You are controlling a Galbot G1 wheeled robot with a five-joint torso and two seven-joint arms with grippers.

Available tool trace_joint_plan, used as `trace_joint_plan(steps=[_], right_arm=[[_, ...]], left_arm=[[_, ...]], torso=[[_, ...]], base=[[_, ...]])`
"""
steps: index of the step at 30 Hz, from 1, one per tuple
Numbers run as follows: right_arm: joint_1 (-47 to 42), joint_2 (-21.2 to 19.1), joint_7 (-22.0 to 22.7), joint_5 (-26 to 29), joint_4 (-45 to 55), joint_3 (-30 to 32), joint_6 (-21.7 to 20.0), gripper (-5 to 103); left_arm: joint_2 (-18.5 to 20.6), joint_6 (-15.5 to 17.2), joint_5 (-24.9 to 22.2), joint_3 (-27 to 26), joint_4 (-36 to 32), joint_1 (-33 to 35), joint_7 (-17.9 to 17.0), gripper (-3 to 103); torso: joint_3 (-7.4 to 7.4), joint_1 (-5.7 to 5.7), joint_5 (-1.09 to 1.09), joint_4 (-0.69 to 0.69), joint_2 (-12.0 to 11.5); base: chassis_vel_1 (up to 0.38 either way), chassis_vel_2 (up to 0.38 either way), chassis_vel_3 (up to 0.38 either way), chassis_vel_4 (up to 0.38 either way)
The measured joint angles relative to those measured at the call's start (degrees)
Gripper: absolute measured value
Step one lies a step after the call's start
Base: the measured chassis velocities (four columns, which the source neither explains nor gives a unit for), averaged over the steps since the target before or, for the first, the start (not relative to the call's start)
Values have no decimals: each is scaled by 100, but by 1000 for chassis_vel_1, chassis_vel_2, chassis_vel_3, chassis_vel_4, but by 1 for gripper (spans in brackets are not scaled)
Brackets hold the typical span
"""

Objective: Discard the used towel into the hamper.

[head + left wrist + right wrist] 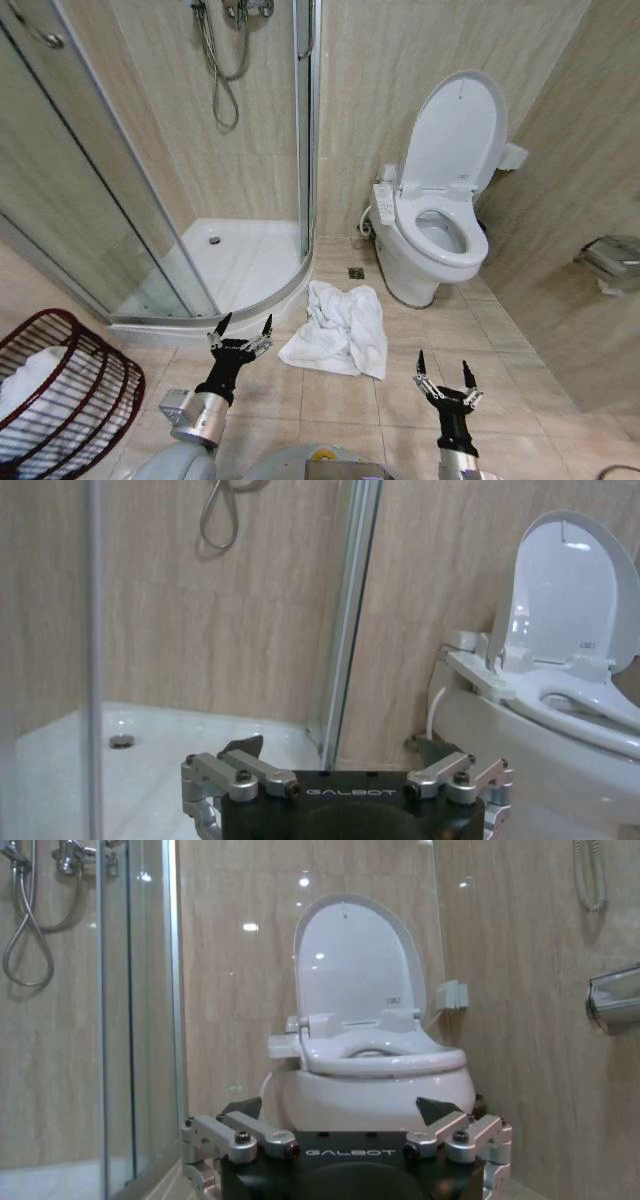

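Note:
A crumpled white towel (338, 329) lies on the tiled floor between the shower base and the toilet. The hamper (75, 395), a dark reddish-brown wire basket with white cloth inside, stands at the far left near me. My left gripper (241, 328) hovers open just left of the towel, nothing between its fingers; its black fingertips (244, 745) point toward the shower wall. My right gripper (444, 366) is open too, to the right of the towel and nearer to me, facing the toilet (365, 1069).
A glass shower enclosure (180, 160) with a raised white base (240, 262) fills the left. The white toilet (440, 215) with its lid up stands at the back right. A metal paper holder (612, 262) juts from the right wall. Bare floor tiles lie between the towel and me.

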Motion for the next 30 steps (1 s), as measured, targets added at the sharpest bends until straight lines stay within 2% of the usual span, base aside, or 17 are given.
trace_joint_plan(steps=[6,10,12,14,15,16,17,18,19,22,23,26,28,30], right_arm=[[67,5,205,-140,-82,-8,-20,100],[97,-64,170,-129,-151,-2,-15,100],[185,-239,3,104,-269,53,-73,100],[397,-578,-229,653,-436,151,-436,100],[397,-578,-229,653,-436,151,-436,100],[484,-684,-289,856,-438,172,-683,100],[631,-838,-342,1146,-430,182,-1103,100],[631,-838,-342,1146,-430,182,-1103,100],[799,-938,-312,1269,-427,179,-1435,100],[1235,-1170,-238,1350,-514,98,-2043,100],[1235,-1170,-238,1350,-514,98,-2043,100],[1716,-1457,-354,1684,-748,-53,-2516,100],[1830,-1507,-388,1753,-823,-91,-2597,100],[2298,-1642,-472,1855,-1209,-281,-2755,100]], left_arm=[[0,0,0,0,0,0,0,100],[0,0,0,0,0,0,0,100],[0,0,0,0,0,0,0,100],[0,0,0,0,0,0,0,100],[0,0,0,0,0,0,0,100],[0,0,0,0,0,0,0,100],[0,0,0,0,0,0,0,100],[0,0,0,0,0,0,0,100],[0,0,0,0,0,0,0,100],[0,0,0,0,0,0,0,100],[0,0,0,0,0,0,0,100],[0,1,0,0,0,0,0,100],[0,0,0,0,0,0,0,100],[-1,0,0,0,0,0,0,100]], torso=[[5,1,-1,0,6],[6,2,0,0,9],[7,1,0,0,12],[8,1,0,0,14],[8,1,0,0,14],[9,1,0,-1,15],[10,1,0,-1,16],[10,1,0,-1,16],[11,2,0,0,16],[12,3,1,0,17],[12,3,1,0,17],[14,4,0,0,18],[14,4,0,0,19],[14,4,0,1,20]], base=[[-85,90,80,-86],[-17,33,13,-15],[0,0,0,0],[0,0,0,0],[0,0,0,0],[0,0,0,0],[0,0,0,0],[0,0,0,0],[0,0,0,0],[0,0,0,0],[0,0,0,0],[0,0,0,0],[0,0,0,0],[0,0,0,0]])
